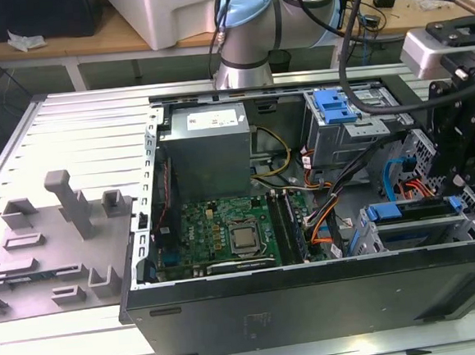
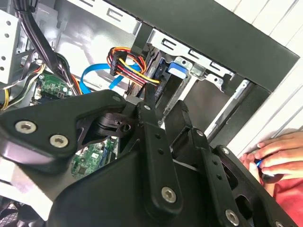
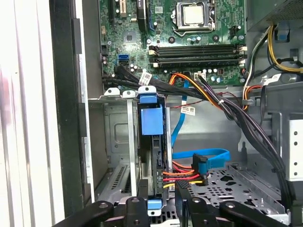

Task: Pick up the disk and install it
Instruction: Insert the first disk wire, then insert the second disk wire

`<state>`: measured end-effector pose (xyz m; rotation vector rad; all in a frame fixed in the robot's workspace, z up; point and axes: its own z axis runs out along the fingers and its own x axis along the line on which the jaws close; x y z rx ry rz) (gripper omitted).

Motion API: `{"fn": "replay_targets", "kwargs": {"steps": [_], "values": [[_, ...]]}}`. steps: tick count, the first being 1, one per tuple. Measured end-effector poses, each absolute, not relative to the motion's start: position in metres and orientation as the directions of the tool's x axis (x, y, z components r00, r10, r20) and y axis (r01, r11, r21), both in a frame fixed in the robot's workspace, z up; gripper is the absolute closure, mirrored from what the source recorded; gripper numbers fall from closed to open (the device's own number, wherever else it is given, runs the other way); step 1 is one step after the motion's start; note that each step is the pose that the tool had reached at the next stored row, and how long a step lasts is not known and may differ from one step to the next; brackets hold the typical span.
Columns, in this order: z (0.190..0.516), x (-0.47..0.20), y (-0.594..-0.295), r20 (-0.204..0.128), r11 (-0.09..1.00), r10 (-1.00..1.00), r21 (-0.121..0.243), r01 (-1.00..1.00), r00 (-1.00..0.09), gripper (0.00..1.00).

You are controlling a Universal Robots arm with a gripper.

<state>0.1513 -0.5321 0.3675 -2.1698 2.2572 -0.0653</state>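
- The disk (image 3: pixel 152 142) stands on edge in the drive cage (image 3: pixel 118 142) inside the computer case (image 1: pixel 313 303).
- The gripper (image 3: pixel 163 201) hovers over its near end, fingers (image 3: pixel 142 208) slightly parted, holding nothing.

The black, bar-linked end effector (image 3: pixel 163 204) points down, and its two fingers (image 3: pixel 138 208) stand close together with a narrow gap between them. Behind it the silver-and-pale-blue jointed arm (image 1: pixel 246 25) reaches across. A person's hands are well away from the end effector, beyond the computer case, fingers curled.
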Motion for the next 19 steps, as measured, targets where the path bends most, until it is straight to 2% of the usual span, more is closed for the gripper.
{"fn": "replay_targets", "kwargs": {"steps": [4,19], "values": [[0.3761,0.1512,-0.5321,0.024,0.039,-0.999,-0.037,-0.999,-0.04,0.64],[0.3767,0.1511,-0.532,0.033,0.039,-0.999,-0.037,-0.999,-0.04,0.64]]}}
